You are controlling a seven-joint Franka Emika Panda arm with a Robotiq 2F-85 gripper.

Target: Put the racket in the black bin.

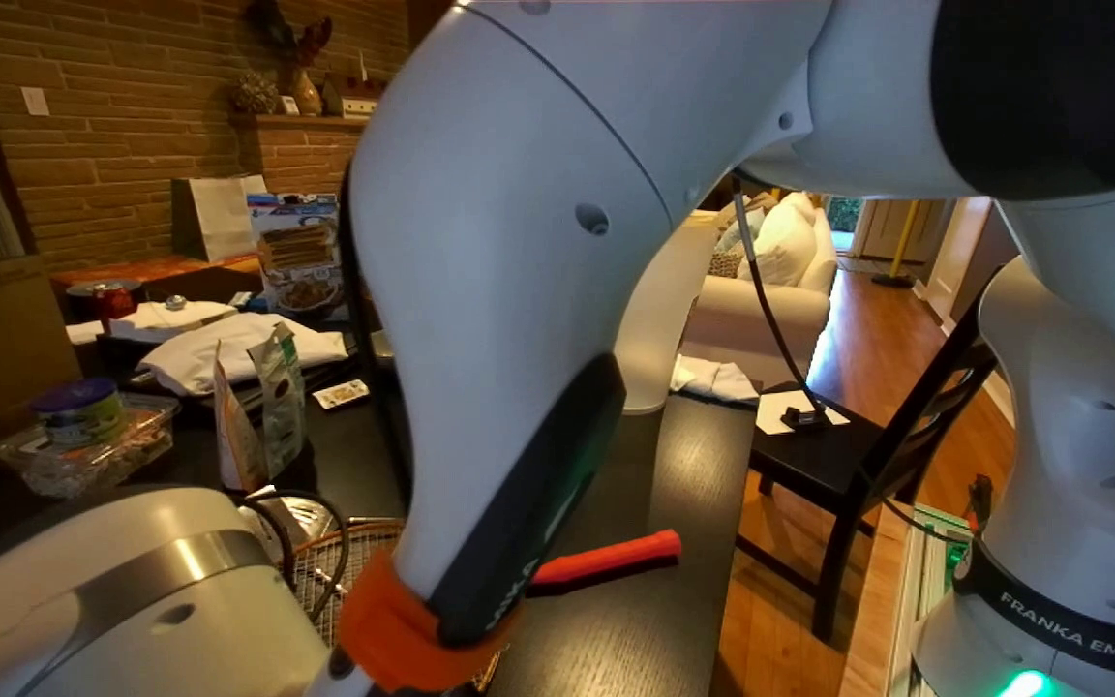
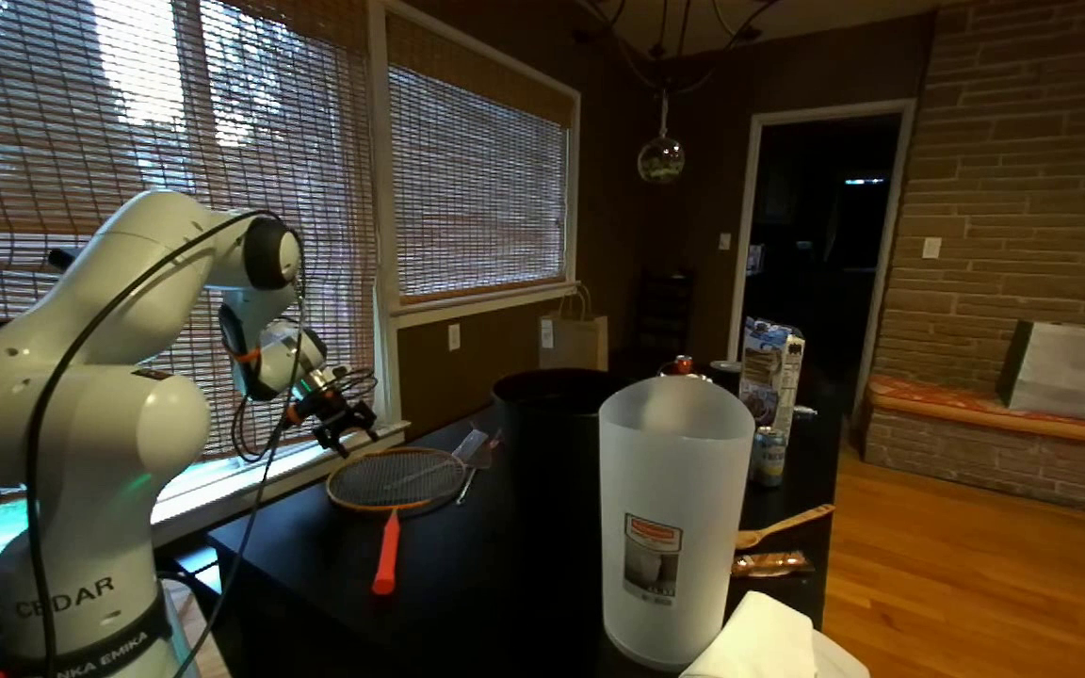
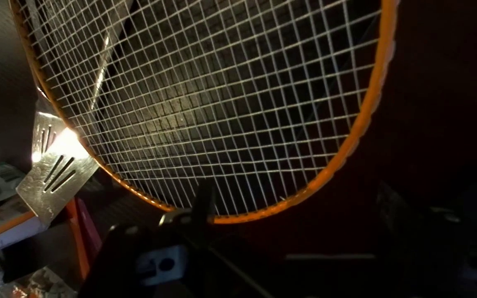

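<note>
Just the one racket [image 2: 391, 527]. One black bin [image 2: 552, 490] plus one see-through white bin [image 2: 674, 476], so two bins total. In an exterior view I get one brown bag [image 2: 575, 343] and one white bag [image 2: 1075, 372], so yeah, two bags. Two upright pouches [image 1: 283, 407], one wooden utensil [image 2: 785, 524], one sofa [image 1: 727, 319], one hanging glass globe [image 2: 661, 161], one robot arm [image 2: 133, 405].

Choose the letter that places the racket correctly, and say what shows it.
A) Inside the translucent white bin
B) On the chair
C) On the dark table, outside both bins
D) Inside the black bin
C, since an exterior view shows the racket lying on the dark table, outside the black bin and the translucent white bin.
</note>
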